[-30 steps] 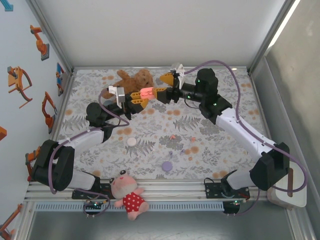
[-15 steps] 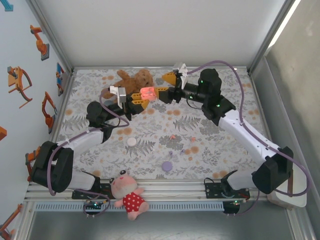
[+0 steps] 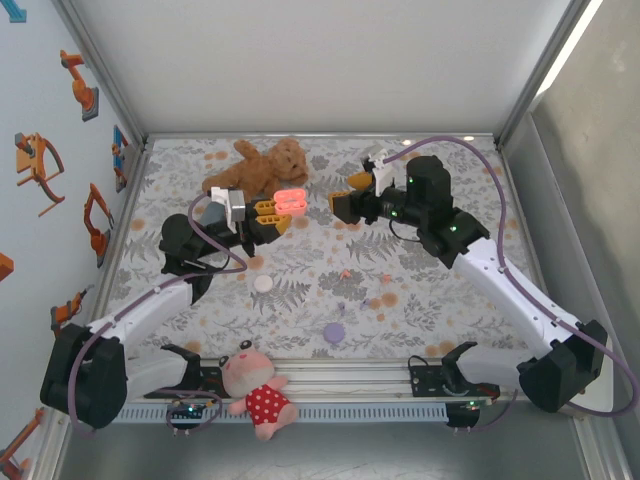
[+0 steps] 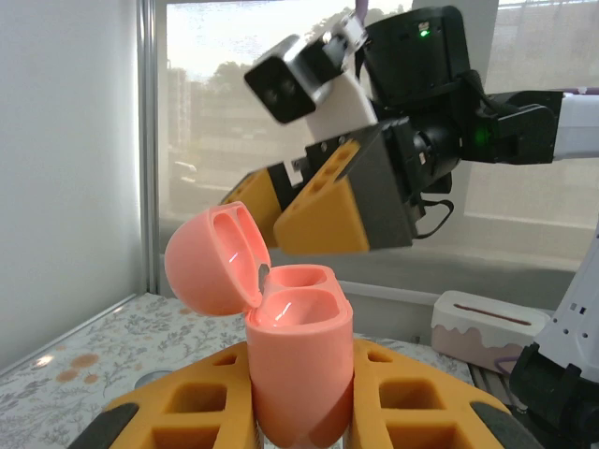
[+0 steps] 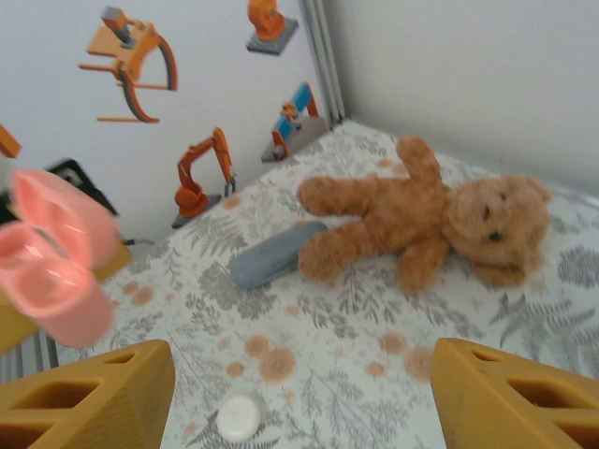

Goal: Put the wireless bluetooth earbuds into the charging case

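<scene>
Case (image 4: 299, 351) sits clamped in left gripper (image 3: 272, 212), right gripper (image 3: 350, 193) nearby.

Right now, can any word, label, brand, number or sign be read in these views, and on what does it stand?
None can be read.
The pink charging case bears no print.
The wall stickers are drawings of machines, without lettering.
The teddy bear shows no tag.

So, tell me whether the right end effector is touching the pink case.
Apart. The top external view shows patterned cloth between right end effector and pink case.
</scene>
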Controlling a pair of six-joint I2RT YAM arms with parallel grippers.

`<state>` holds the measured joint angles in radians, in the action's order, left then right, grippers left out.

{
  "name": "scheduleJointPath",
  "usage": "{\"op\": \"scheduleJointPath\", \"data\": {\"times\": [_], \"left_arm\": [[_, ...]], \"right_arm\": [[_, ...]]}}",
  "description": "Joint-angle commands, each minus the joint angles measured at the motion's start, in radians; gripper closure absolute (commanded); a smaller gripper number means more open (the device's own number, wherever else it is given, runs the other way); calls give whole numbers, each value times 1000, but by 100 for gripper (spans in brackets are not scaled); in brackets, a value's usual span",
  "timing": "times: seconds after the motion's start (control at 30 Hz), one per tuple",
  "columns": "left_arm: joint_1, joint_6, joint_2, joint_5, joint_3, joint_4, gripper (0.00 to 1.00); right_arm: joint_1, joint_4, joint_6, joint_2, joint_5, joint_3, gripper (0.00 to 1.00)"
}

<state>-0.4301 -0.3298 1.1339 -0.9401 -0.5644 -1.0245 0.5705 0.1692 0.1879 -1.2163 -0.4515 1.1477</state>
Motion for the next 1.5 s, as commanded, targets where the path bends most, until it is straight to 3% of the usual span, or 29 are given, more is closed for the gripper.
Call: {"op": "scheduleJointPath", "data": {"times": [0.0,0.2,0.43,0.9,1.47], "left_arm": [[3,71,-101,-1,11,131,100],[-21,177,-263,36,0,351,100],[-54,217,-344,67,-6,422,100],[-71,242,-340,81,-14,467,100],[-75,263,-315,86,-34,495,100]], "right_arm": [[-6,188,43,-5,60,-24,32],[-5,204,164,-50,50,-123,34],[-6,211,237,-185,29,-183,38],[-3,211,203,-437,80,-185,48],[11,206,168,-531,85,-145,56]]}}
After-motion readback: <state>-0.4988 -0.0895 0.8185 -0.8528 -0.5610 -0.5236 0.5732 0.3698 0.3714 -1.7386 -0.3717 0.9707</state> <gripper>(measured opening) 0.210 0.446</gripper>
